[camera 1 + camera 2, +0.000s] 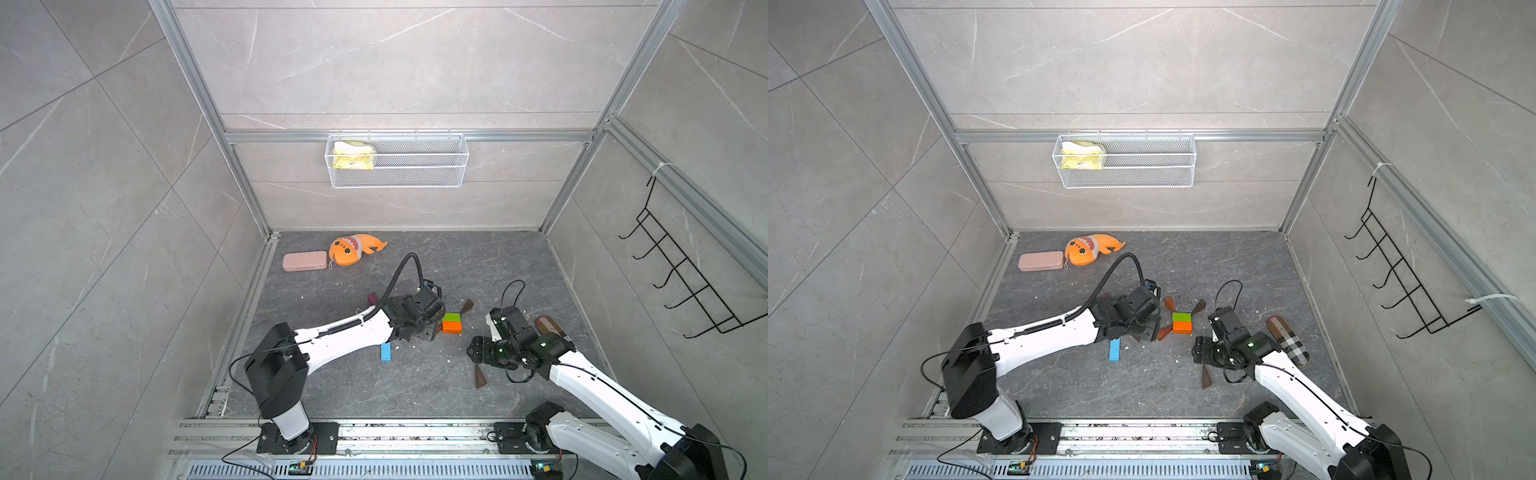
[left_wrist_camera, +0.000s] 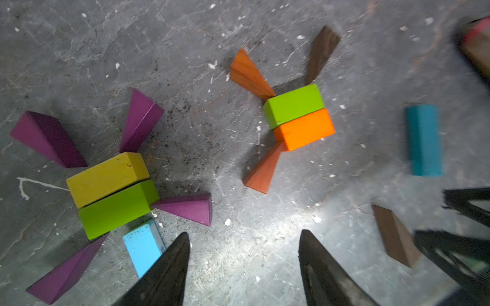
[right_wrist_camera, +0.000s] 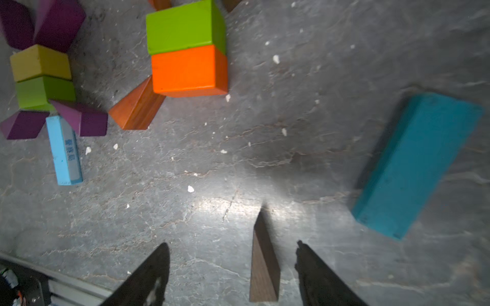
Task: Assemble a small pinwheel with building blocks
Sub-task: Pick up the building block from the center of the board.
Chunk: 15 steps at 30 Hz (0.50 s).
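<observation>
**Two-arm cell, building blocks on a dark stone desk (image 1: 415, 395).**

**Left end effector (image 2: 244, 233):** the jaws stand apart with only bare desk between them. It hangs low beside the orange pinwheel.

**Right end effector (image 3: 232, 243):** the jaws stand apart on either side of a loose brown wedge (image 3: 263, 265). The wedge lies flat on the desk, nearer one finger, with a gap showing on each side, so no grip is seen. In both top views this wedge pokes out from under the right wrist, towards the front of the desk.

**Orange pinwheel, mid-desk:** a green brick (image 2: 294, 104) and an orange brick (image 2: 305, 128) lie side by side, touching. Two orange wedges (image 2: 250, 75) point their tips at the pair's corners on one side. A dark wedge (image 2: 322, 50) points at a third corner.

**Purple pinwheel, mostly hidden under the left arm in the top views:** a yellow brick (image 2: 107, 178) lies against a second green block (image 2: 118, 209). Four purple wedges (image 2: 140, 122) fan out from the corners. A light-blue bar (image 2: 143, 246) butts against the green side as a stem.

**Loose piece:** a teal bar (image 3: 416, 164) lies flat and alone, apart from both pinwheels.

**Other items:**
- A pink case (image 1: 304, 261) and a plush shark (image 1: 353, 249) sit at the far left of the desk.
- A plaid case (image 1: 1289, 340) lies beside the right arm.
- A wire basket (image 1: 397, 166) hangs on the back wall.
</observation>
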Each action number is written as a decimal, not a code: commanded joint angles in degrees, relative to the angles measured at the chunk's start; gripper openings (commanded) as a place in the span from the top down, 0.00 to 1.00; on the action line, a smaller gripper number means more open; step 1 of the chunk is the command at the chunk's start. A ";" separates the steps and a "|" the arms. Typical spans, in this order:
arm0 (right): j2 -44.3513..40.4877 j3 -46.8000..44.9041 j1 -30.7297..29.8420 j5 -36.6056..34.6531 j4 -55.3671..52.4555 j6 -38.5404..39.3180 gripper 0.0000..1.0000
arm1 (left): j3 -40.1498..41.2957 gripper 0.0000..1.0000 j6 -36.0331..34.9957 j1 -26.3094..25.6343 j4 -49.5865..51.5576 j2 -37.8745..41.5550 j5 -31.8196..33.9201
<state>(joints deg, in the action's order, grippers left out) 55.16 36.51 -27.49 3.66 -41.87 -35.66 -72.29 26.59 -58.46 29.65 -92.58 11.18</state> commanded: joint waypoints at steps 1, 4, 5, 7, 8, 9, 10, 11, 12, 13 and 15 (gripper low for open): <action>-2.60 -1.00 -0.66 -6.51 -9.42 -5.88 0.31 | 2.97 0.06 -11.95 0.11 -2.17 4.36 -10.49; -3.68 -1.92 -6.82 -10.59 -11.11 -11.54 0.35 | 5.32 0.00 -17.23 0.11 -1.28 6.89 -19.52; -3.59 -2.01 -7.93 -11.57 -11.88 -13.00 0.35 | 5.85 0.00 -18.32 0.12 -0.73 7.54 -22.12; -3.90 -3.40 -10.76 -12.47 -11.32 -15.21 0.35 | 7.54 0.00 -20.00 0.14 -0.38 9.22 -28.92; -4.49 -4.31 -12.08 -12.19 -10.05 -15.49 0.36 | 8.34 0.00 -20.51 0.11 -0.37 10.11 -31.15; -5.10 -5.23 -13.81 -12.45 -9.10 -16.77 0.36 | 9.35 0.00 -20.77 0.01 -0.54 11.21 -32.88; -5.27 -5.87 -15.05 -13.38 -9.06 -18.42 0.36 | 10.38 0.00 -21.43 -0.02 -0.64 12.50 -33.93; -5.02 -6.18 -15.86 -14.28 -9.49 -19.18 0.36 | 11.26 0.00 -21.85 -0.06 -0.63 13.54 -34.41; -4.57 -6.51 -16.75 -14.95 -9.63 -19.91 0.37 | 12.07 0.00 -22.38 -0.06 -0.29 14.79 -34.42; -4.13 -6.69 -17.70 -15.43 -9.25 -20.04 0.38 | 12.63 0.00 -22.92 -0.05 0.13 15.95 -34.18; -2.95 -6.89 -19.06 -15.95 -8.35 -20.38 0.39 | 13.65 0.00 -23.55 -0.03 0.83 17.68 -33.23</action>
<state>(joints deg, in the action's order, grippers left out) 51.35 30.35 -45.19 -8.95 -49.91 -52.71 -58.87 6.87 -58.52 29.82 -78.76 -18.50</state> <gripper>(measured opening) 0.616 0.998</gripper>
